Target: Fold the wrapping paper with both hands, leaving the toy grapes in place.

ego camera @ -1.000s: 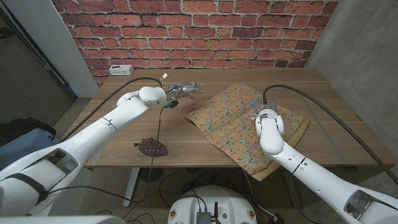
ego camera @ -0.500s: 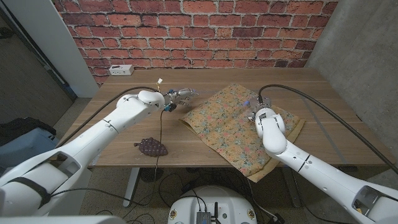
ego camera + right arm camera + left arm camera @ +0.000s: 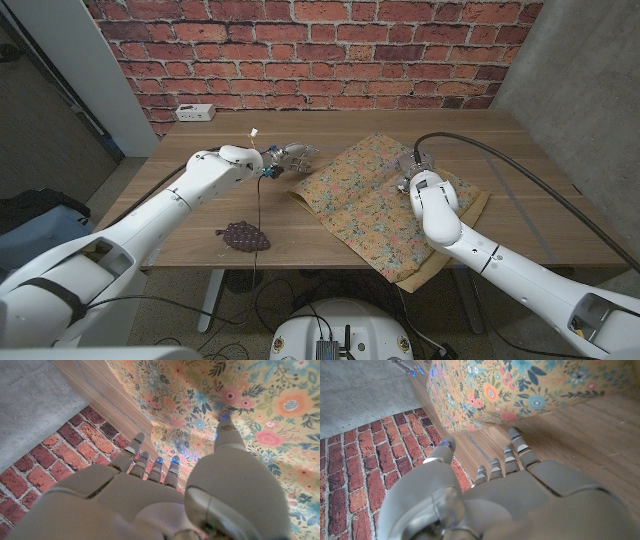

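Showing the wooden table (image 3: 200,215) from the head view: the floral wrapping paper (image 3: 375,205) lies spread on its right half, one corner hanging over the near edge. The left hand (image 3: 288,157) hovers just beside the paper's left corner, fingers apart and holding nothing. The right hand (image 3: 415,170) is over the paper's middle; in the right wrist view its fingers (image 3: 145,462) reach out uncurled above the print, grasping nothing. The toy grapes (image 3: 245,236) sit near the front edge, well apart from the paper.

Yellow floral wrapping paper (image 3: 385,200), dark purple toy grapes (image 3: 245,236).
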